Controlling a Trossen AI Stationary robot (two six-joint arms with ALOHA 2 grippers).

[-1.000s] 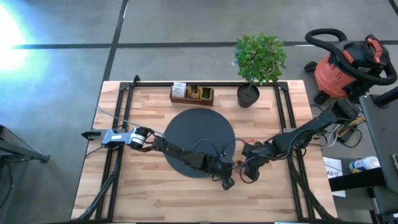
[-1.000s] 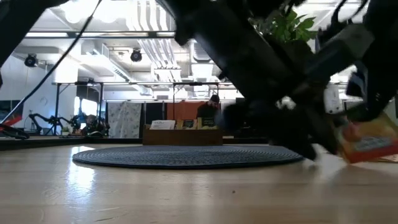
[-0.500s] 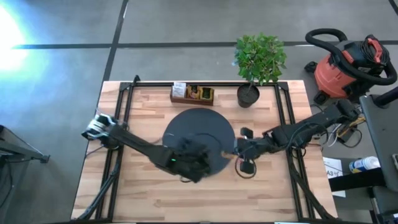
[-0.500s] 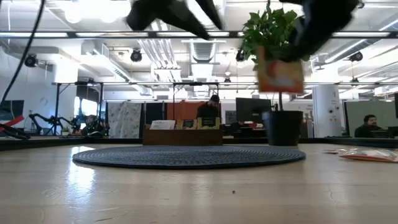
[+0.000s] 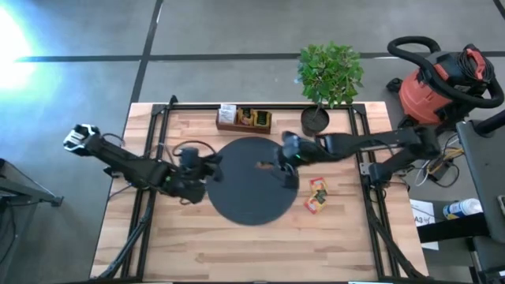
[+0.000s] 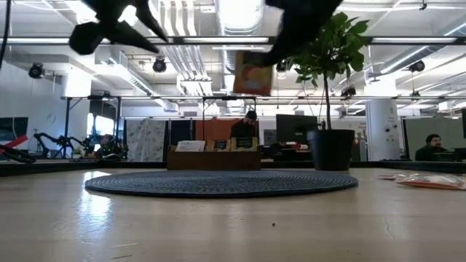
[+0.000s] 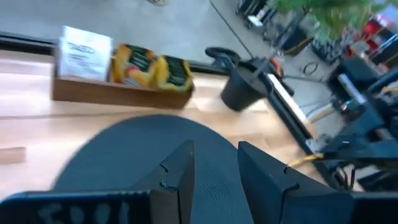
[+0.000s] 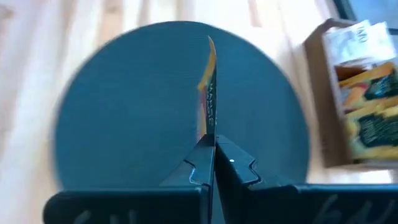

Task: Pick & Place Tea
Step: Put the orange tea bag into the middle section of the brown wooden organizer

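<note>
Task is midway: one orange-and-white paper tea sachet point(image 8: 209, 93) is lifted and carried over the large round black mat point(image 5: 237, 207), not yet placed. Two more small sachets point(image 5: 317, 196) lie on the light wooden table point(image 5: 189, 244) just right of the mat, so more picks look left. The brown wooden compartment box point(image 5: 244, 119) at the far edge already has packets in it. Right gripper point(image 8: 213, 146) is clamped on the sachet's edge, holding it upright. Left gripper point(image 7: 212, 160) hovers near the mat's left edge, fingers apart, holding nothing.

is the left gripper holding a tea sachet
No, the left gripper stands open with nothing between its fingers; the sachet is pinched in the right gripper.
</note>
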